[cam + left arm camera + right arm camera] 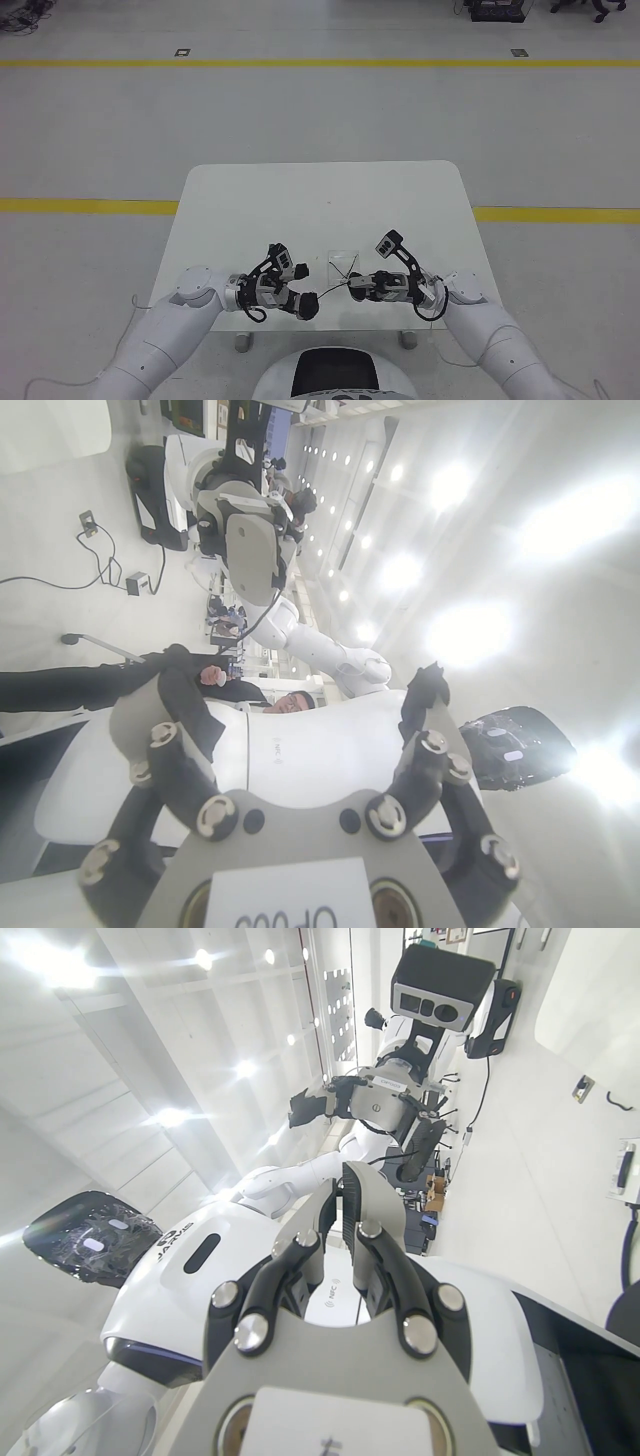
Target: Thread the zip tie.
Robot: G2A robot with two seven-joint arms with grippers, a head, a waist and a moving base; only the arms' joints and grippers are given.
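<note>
Over the table (320, 200), your right gripper (356, 287) pinches the zip tie (335, 287), your left gripper (300, 682) stands wide; the thin tail may bend and miss it.

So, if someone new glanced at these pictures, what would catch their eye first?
Probably the two arms meeting over the white table at its edge nearest the robot. There the right end effector pinches a thin dark zip tie, whose free end points toward the left end effector, which is spread wide open. Beyond the table, yellow lines cross the pale floor.
</note>
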